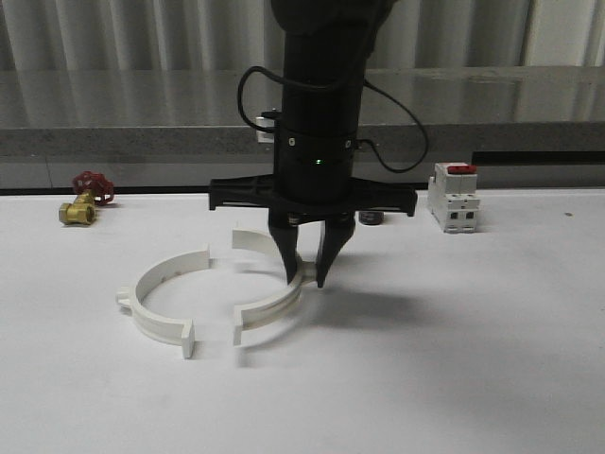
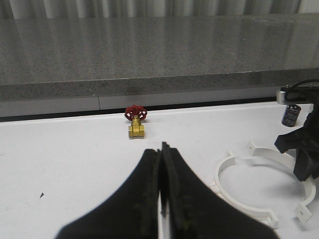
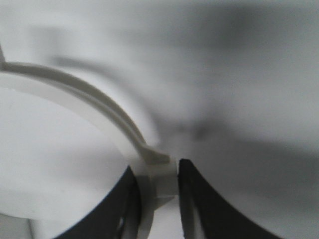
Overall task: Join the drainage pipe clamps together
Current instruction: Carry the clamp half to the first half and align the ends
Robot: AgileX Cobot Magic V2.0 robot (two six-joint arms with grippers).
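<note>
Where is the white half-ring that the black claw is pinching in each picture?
Front view: the right half-ring lies mid-table, the right gripper closed on its curve.
Left wrist view: it is the far-side arc at the right edge, partly behind the black gripper.
Right wrist view: it sweeps from the left down between the fingers, blurred and close.
Shared landmark: the right gripper pinching it.

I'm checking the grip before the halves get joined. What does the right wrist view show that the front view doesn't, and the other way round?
Right wrist view alone: close up, the right hand has a finger on each side of the right clamp half, the lug between them.

Front view alone: the left clamp half, gaps between the halves' ends, a brass valve and a white breaker.

Both: the right hand straddling the right clamp half on the white table.
</note>
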